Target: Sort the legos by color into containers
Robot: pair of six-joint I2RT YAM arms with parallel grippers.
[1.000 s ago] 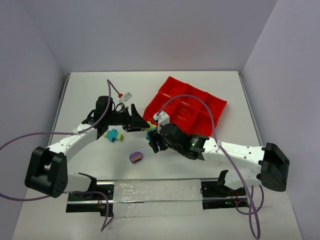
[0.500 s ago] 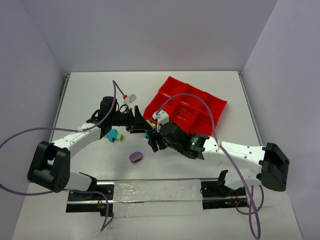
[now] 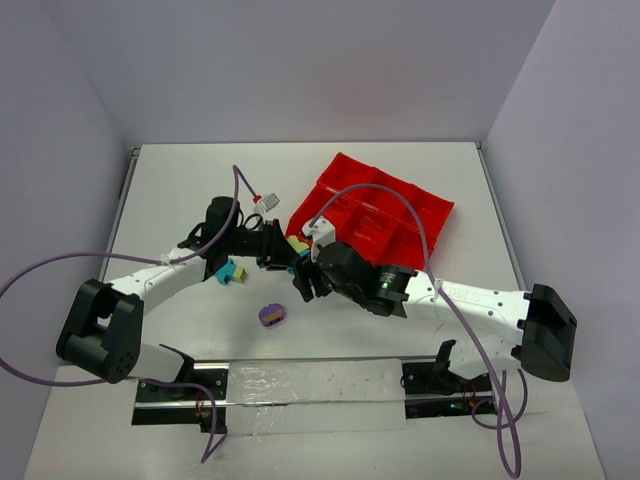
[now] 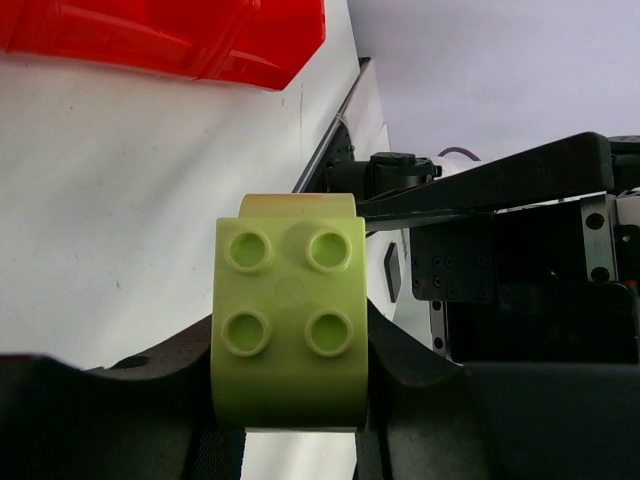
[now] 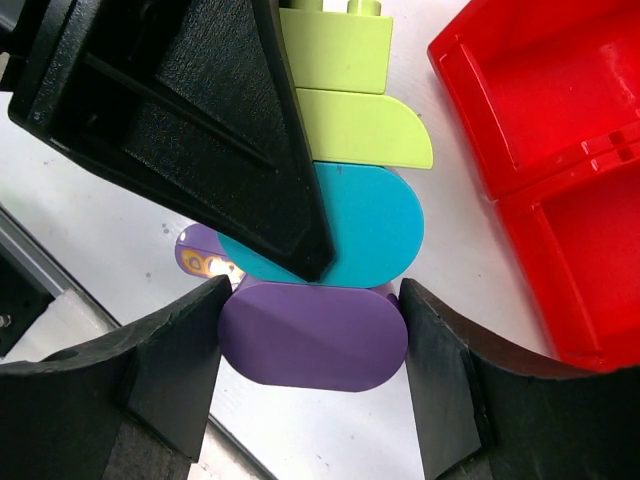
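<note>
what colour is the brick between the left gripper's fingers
Pale yellow-green; the brick shows best in the left wrist view.

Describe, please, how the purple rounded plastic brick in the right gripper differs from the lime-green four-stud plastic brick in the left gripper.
The purple rounded plastic brick is clamped by the right gripper; the lime-green four-stud plastic brick is clamped by the left gripper. Lime-green shows its studs; purple shows only a smooth, round-ended face. Both are gripped, and a teal brick between them joins them.

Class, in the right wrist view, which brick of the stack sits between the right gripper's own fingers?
The purple brick, at the stack's near end, pinched by the right gripper; the teal brick and lime bricks stick out beyond it.
</note>
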